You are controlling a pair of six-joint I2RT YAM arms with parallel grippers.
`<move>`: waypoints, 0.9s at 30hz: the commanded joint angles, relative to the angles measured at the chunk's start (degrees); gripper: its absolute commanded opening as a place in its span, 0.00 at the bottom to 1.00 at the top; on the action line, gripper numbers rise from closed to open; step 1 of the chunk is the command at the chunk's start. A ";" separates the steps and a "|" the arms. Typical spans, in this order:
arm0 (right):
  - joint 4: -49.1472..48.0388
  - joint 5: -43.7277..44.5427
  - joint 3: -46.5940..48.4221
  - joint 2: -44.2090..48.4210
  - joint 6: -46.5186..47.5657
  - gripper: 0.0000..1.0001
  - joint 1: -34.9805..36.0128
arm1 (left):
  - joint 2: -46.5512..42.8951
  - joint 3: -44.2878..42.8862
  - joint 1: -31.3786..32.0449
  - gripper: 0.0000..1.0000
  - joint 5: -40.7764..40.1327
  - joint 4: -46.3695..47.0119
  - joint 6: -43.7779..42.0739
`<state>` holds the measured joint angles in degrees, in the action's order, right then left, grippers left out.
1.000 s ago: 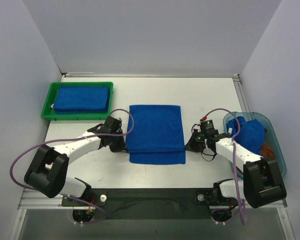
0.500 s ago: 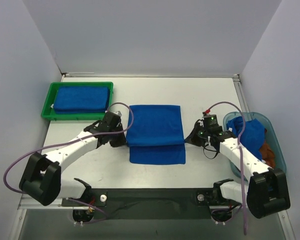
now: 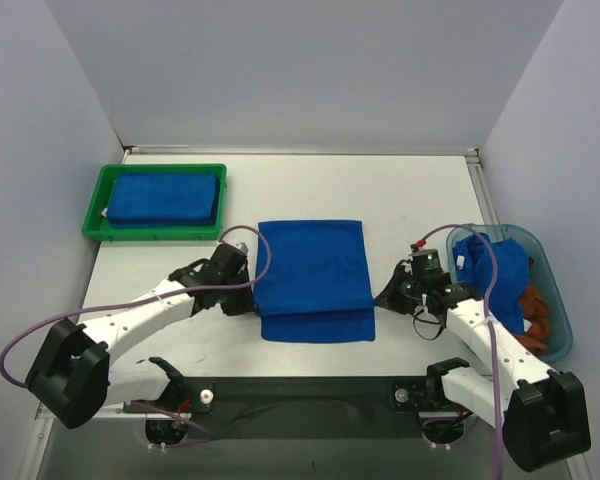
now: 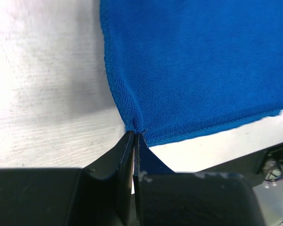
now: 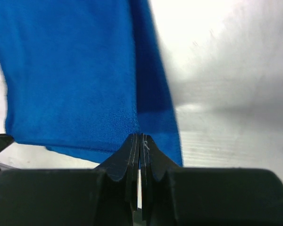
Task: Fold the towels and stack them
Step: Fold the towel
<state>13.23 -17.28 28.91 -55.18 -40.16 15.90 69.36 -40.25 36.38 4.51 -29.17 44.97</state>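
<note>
The towel being worked (image 3: 313, 265) lies flat on the tabletop (image 3: 400, 190), to the right of the green tray (image 3: 150, 236) and nearer the arm bases than the tray is. Its long axis runs from the back wall toward the bases, parallel to the tray's short sides. It is doubled over: the upper layer ends short of the lower one, which shows as a narrow strip on the side nearest the bases. The left pincer (image 3: 245, 292) is clamped together on the upper layer's near corner on the tray side. The right pincer (image 3: 390, 295) is clamped together on the matching corner on the side away from the tray. The cloth therefore stretches between the two pincers, with each arm nearest its own corner, and both wrist views show the hem bunched right at the closed fingertips. Judging by the uncovered strip, the coming move turns on that offset: the held edge would need to travel a little more toward the bases, both corners moving together, to sit square on the lower edge. There is bare tabletop on that side, though the bases are near, so room is short. Between the towel and the tray the surface is open for the left arm. The far side is tighter, since the right arm sits just beside the teal bin (image 3: 562, 318) holding another blue towel (image 3: 500, 265) and a rust-brown towel (image 3: 538, 310). A folded towel (image 3: 165, 197) already fills the tray
</note>
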 commanded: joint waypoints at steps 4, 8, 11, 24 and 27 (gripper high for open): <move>0.83 -0.65 -3.59 -9.58 -0.27 0.00 0.53 | 6.04 2.02 2.38 0.04 -0.30 1.83 1.52; -1.01 -0.48 -4.03 -15.30 -0.36 0.00 0.27 | 8.68 3.33 2.82 0.03 -1.00 2.80 2.05; -1.46 -0.39 -3.77 -16.28 -0.27 0.00 0.18 | 8.68 4.83 2.82 0.04 -1.61 3.33 2.58; 3.54 1.11 5.80 -11.54 1.05 0.00 -0.26 | 7.02 -5.70 2.73 0.03 -4.07 -2.81 0.65; 7.59 1.11 10.37 -8.20 1.58 0.00 -0.08 | 4.21 -10.98 2.64 0.04 -4.07 -6.77 0.12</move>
<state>15.49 -18.20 33.82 -67.40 -40.01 16.05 77.47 -44.93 39.05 2.28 -32.10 46.50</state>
